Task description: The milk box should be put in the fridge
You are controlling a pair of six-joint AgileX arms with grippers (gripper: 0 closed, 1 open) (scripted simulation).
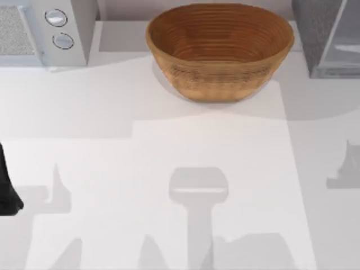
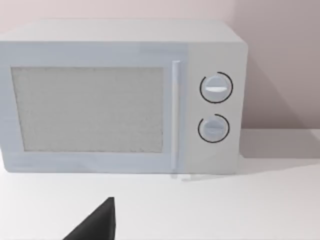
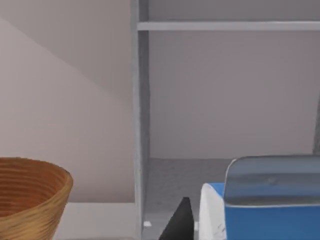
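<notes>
- Woven brown basket (image 1: 220, 50) sat at the far middle of the table (image 1: 169, 169) in the top view, with the pale grey microwave (image 1: 45, 31) at the far left corner and the fridge (image 1: 329, 36) at the far right corner, its door side open. Wide bare tabletop lay nearer the camera, crossed by shadows. A dark part of the left arm (image 1: 7, 185) stood at the table's left edge.
- Left wrist view faced the microwave's (image 2: 120, 97) front, with its speckled window, upright handle and two round dials; one dark fingertip (image 2: 97, 225) of the left gripper poked in over bare table. Whether that gripper was open I could not tell.
- Right wrist view looked into the fridge (image 3: 225, 100): pale back wall, a shelf high up, a speckled floor, free room above. The milk box (image 3: 260, 220) sat close before the camera, beside a dark fingertip (image 3: 181, 222) of the right gripper, just short of the fridge's floor. Its grasp could not be told. The basket's (image 3: 30, 197) rim lay outside the fridge wall.
</notes>
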